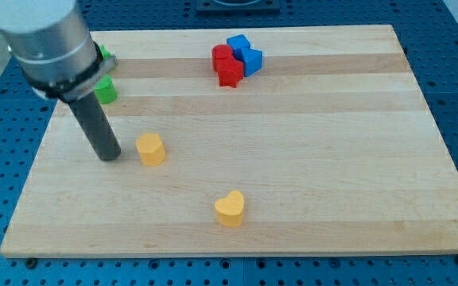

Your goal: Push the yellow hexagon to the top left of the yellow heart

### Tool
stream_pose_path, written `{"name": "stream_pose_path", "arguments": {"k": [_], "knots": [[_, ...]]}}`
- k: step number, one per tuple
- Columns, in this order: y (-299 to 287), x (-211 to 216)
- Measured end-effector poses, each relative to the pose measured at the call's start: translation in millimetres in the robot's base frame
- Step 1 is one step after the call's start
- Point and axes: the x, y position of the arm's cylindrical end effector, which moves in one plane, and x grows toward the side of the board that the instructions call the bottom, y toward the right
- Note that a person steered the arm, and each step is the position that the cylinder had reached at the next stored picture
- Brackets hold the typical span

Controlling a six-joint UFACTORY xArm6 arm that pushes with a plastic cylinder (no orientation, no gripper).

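Nearest the view's bottom: yellow heart (230,208), lying alone on the wooden tabletop (332,175), a little left of centre.

Yellow hexagon (150,148) sits up and to the view's left of the heart, well apart from it. By position it already lies roughly in the top-left direction the task asks for; my judgement is that what remains, if anything, is closing the gap or trimming the angle.

My tip (110,156) rests on the tabletop just beside the hexagon, on its left side, with a narrow strip of bare wood between them; no contact that I can make out. The rod rises up and left into the grey arm body. Standing on the hexagon's left flank, the tip is placed for a push toward the view's right, which would carry the block nearer the heart's column. A push from there with any downward component would need the tip shifted toward the hexagon's upper side first.

Pincer: none fitted and none shows, so nothing can be told of opening or hold; the rod only pushes.

Other blocks, none in the likely path: green block (106,90) near the top left, partly hidden behind the arm, a second green edge above it. Red blocks (227,65) and blue blocks (246,53) clustered, touching, near the top centre.
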Motion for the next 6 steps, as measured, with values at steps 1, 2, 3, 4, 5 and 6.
{"name": "stream_pose_path", "arguments": {"k": [1, 2, 3, 4, 5, 6], "knots": [[0, -59], [5, -56], [10, -18], [20, 24], [48, 27], [48, 39]]}}
